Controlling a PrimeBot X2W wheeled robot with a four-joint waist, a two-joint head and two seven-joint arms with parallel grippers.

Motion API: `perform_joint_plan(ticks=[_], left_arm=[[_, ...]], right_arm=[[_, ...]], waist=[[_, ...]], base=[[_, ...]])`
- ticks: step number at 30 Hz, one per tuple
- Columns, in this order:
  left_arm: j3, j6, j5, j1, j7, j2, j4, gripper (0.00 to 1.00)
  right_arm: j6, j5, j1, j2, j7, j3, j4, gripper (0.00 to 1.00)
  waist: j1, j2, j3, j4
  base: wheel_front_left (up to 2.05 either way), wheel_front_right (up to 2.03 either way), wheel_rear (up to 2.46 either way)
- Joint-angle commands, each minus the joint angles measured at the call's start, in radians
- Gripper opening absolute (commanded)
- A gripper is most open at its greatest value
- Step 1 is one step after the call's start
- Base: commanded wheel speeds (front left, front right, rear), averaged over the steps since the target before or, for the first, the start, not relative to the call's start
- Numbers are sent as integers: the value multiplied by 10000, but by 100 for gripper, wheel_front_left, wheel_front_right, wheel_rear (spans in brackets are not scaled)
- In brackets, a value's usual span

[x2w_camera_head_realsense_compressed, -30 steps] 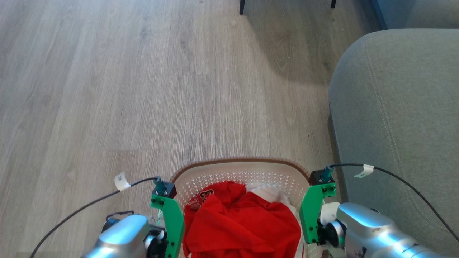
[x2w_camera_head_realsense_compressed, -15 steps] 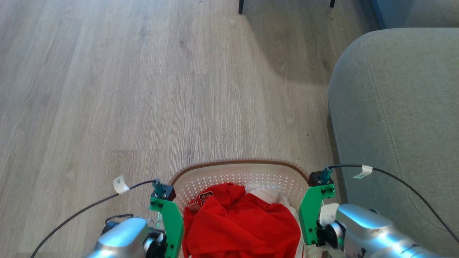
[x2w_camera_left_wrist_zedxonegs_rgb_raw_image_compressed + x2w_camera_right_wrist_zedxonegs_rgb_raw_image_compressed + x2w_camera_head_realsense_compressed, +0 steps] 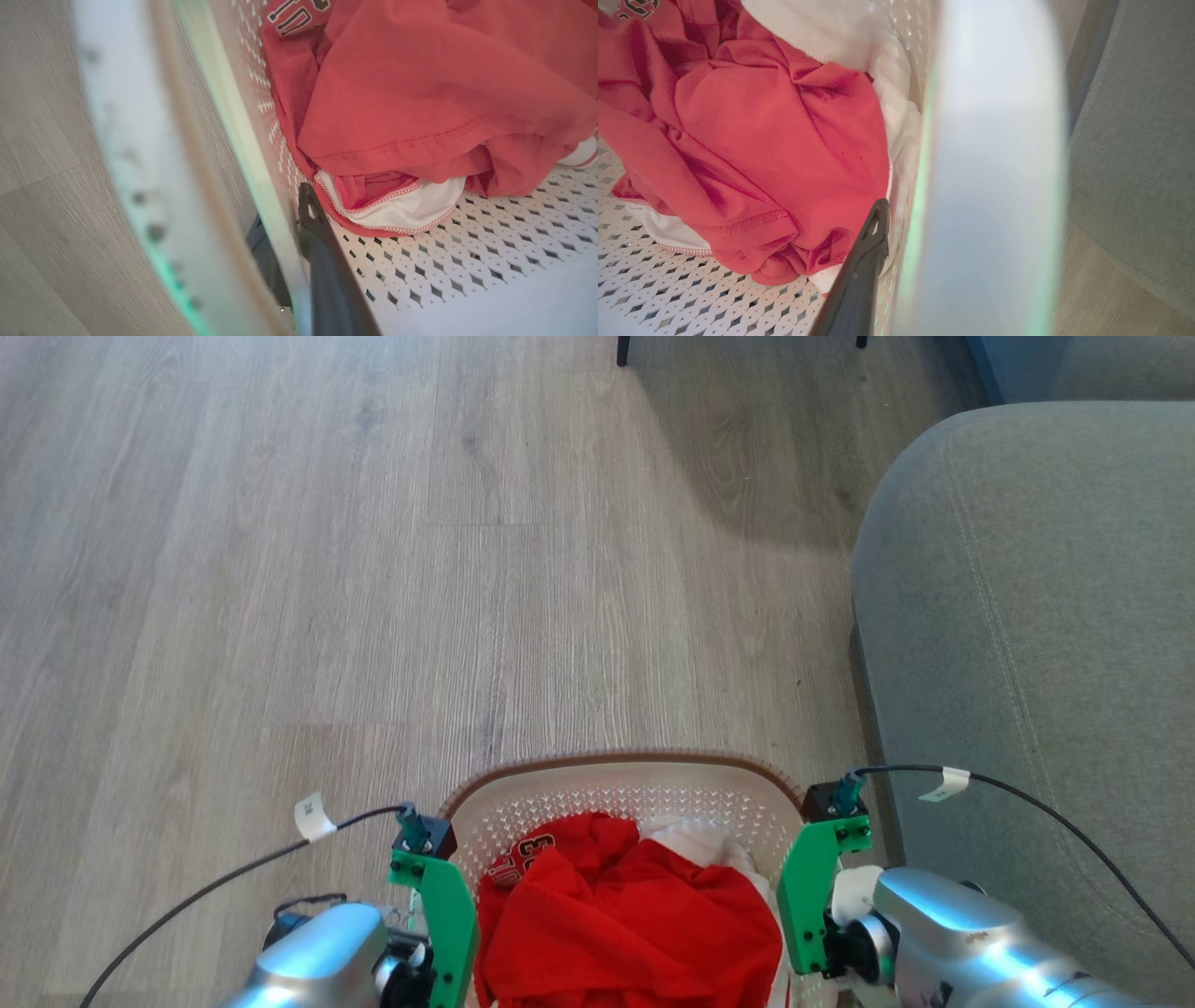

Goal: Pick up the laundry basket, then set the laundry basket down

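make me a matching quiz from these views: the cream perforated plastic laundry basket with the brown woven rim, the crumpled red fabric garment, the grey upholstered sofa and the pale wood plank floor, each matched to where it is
Things
1. cream perforated plastic laundry basket
2. crumpled red fabric garment
3. grey upholstered sofa
4. pale wood plank floor

Places
A. along the right side of the head view
B. heaped inside the basket
C. bottom centre of the head view
D. stretching ahead of the basket and to its left

Pairs: 1-C, 2-B, 3-A, 4-D
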Motion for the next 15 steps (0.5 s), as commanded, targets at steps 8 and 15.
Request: perform_joint_plan(ticks=[8, 15], left_arm=[[44, -159, 82, -581, -186, -123, -172, 0], [44, -159, 41, -658, -302, -190, -114, 0]], right_arm=[[251, -13, -229, 329, -155, 85, -597, 0], [251, 0, -309, 271, -218, 89, -621, 0]], waist=[[1, 0, 63, -18], [1, 0, 234, 14]], base=[[0, 0, 0], [0, 0, 0]])
